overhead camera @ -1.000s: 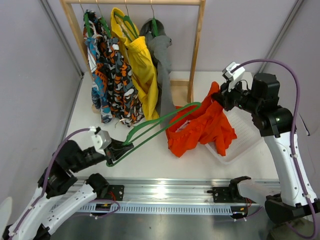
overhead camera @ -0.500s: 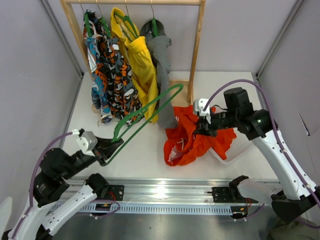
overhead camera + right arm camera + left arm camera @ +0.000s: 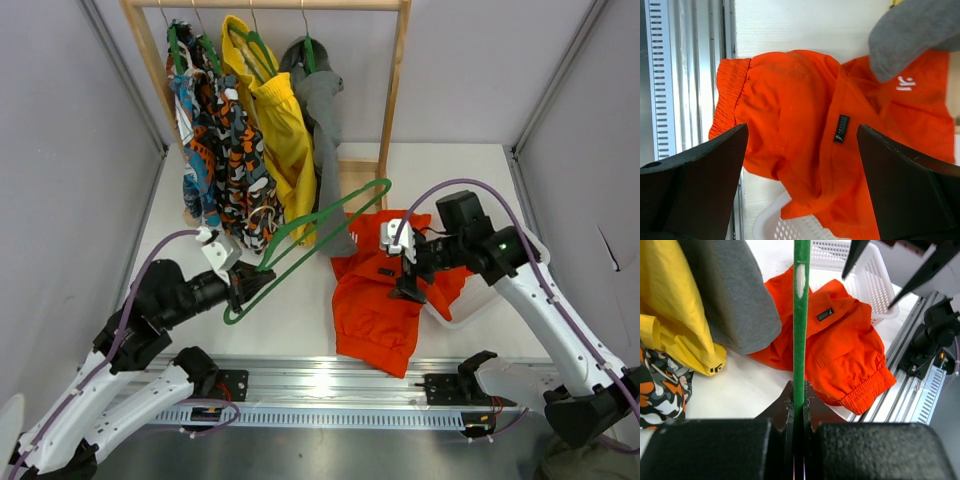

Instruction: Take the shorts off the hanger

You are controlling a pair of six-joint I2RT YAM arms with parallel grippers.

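Since a moment ago the right hand [image 3: 398, 266] has let go and hangs wide open over the shorts [image 3: 375, 315]. They have dropped flat by the front edge of the counter [image 3: 300, 332], one side on the white basket [image 3: 867, 285]. The left hand [image 3: 799, 390] pinches the bare green hanger [image 3: 801, 320].
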